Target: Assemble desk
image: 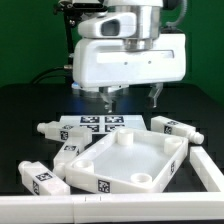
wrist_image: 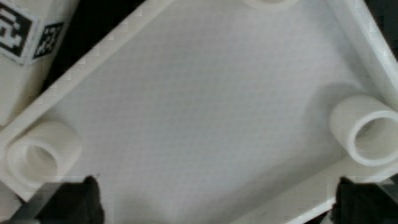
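Observation:
The white square tabletop [image: 125, 160] lies on the black table with its rim and corner sockets facing up. My gripper [image: 130, 97] hangs open and empty above the tabletop, touching nothing. In the wrist view the tabletop's inner face [wrist_image: 214, 110] fills the picture, with round sockets [wrist_image: 370, 135] on either side. My gripper [wrist_image: 219, 203] is open, and one dark fingertip [wrist_image: 75, 200] shows at each side. Several white tagged legs lie loose: one at the exterior view's right [image: 175, 128], and others at its left [image: 48, 129], [image: 68, 150], [image: 40, 178].
The marker board [image: 100, 124] lies flat behind the tabletop. A white rail [image: 100, 207] runs along the front edge and another [image: 210, 168] along the exterior view's right. A tagged leg [wrist_image: 27, 40] shows at the corner of the wrist view.

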`<move>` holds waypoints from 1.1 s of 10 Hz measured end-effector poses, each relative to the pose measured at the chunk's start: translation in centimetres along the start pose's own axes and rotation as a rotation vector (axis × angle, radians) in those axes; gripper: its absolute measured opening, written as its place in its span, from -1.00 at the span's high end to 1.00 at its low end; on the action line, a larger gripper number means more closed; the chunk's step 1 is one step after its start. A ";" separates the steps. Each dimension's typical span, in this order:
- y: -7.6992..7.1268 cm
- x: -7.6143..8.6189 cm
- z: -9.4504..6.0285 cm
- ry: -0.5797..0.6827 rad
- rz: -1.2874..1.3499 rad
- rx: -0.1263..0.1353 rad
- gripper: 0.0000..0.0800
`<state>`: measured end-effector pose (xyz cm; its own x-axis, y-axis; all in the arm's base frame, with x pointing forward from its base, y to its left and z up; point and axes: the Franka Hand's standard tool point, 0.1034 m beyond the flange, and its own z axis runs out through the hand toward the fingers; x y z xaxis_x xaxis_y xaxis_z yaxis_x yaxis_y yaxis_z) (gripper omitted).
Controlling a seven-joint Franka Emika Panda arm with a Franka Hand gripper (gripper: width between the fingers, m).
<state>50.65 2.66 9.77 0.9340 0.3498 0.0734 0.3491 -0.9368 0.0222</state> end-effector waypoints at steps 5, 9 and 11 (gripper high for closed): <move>1.2 -1.2 1.5 -0.007 0.420 0.053 -0.62; 2.5 -2.5 3.4 0.023 0.806 0.073 -0.62; 2.4 -2.8 3.9 0.014 0.867 0.081 -0.62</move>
<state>49.15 -0.52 5.71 0.8724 -0.4869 0.0435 -0.4795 -0.8695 -0.1184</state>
